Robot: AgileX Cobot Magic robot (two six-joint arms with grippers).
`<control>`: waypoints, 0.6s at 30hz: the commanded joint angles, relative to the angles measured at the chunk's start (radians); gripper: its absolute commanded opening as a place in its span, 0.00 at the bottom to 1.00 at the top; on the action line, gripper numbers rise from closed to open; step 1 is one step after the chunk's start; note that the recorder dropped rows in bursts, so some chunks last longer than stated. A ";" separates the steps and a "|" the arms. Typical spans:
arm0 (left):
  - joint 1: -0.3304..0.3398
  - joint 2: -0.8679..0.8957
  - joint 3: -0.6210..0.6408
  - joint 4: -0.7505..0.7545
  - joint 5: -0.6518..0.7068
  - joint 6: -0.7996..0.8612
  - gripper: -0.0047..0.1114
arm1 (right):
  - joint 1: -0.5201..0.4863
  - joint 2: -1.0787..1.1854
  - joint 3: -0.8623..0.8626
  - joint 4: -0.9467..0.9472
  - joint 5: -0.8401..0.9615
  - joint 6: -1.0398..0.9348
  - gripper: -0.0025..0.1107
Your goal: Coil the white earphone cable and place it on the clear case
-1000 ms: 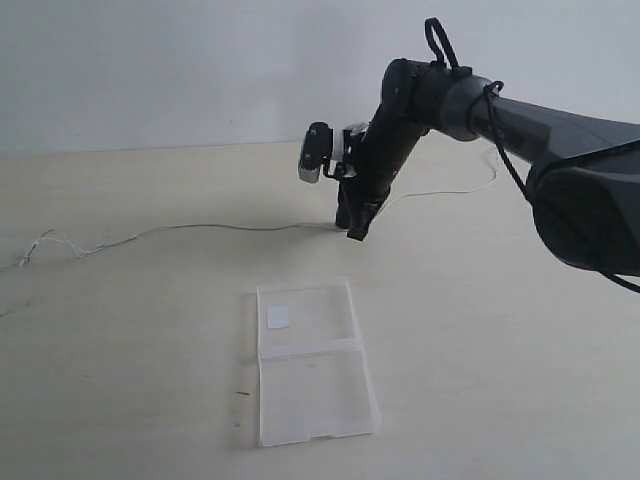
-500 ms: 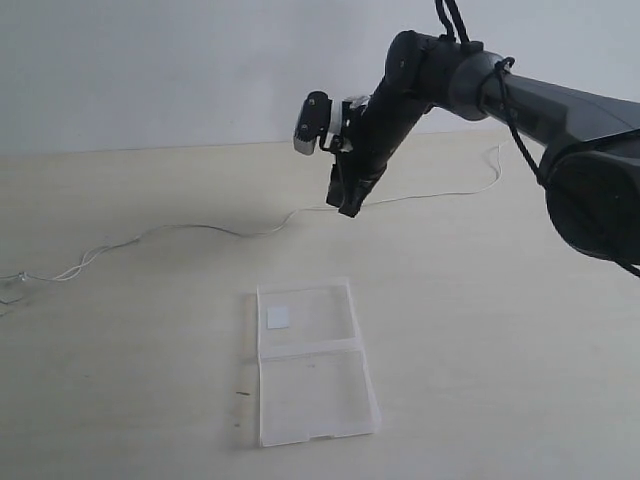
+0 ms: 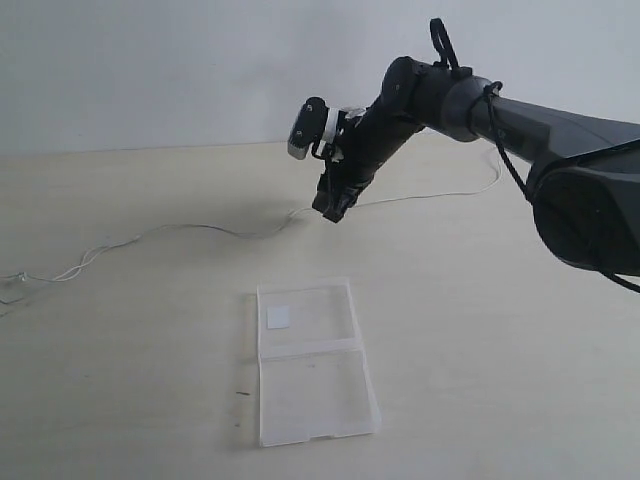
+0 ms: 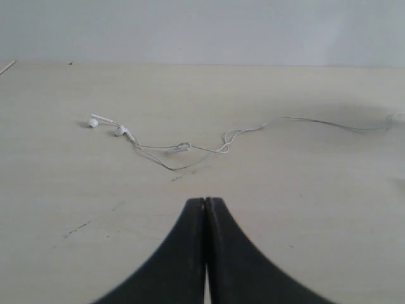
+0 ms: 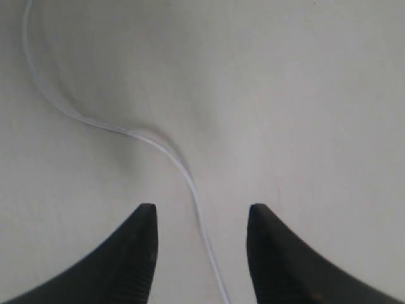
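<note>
Right pincer (image 5: 201, 209) hangs released over the white earphone cable (image 5: 190, 180), left pincer (image 4: 205, 201) clenched empty: closing off-centre could miss the thin wire.

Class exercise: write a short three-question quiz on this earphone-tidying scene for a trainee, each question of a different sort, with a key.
1. True or false: the white earphone cable lies coiled on the clear case.
2. Pick one. The right gripper is: A) shut on the cable; B) open, with the cable running between its jaws in the right wrist view; C) gripping the clear case.
3. Fill in: the left gripper is ____, with nothing between its jaws.

Key: 1 false, it trails stretched out across the table; 2 B; 3 shut.
</note>
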 commanded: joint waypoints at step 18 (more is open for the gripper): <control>-0.005 -0.007 0.000 -0.009 -0.011 0.004 0.04 | 0.000 0.063 0.003 0.013 -0.066 0.043 0.37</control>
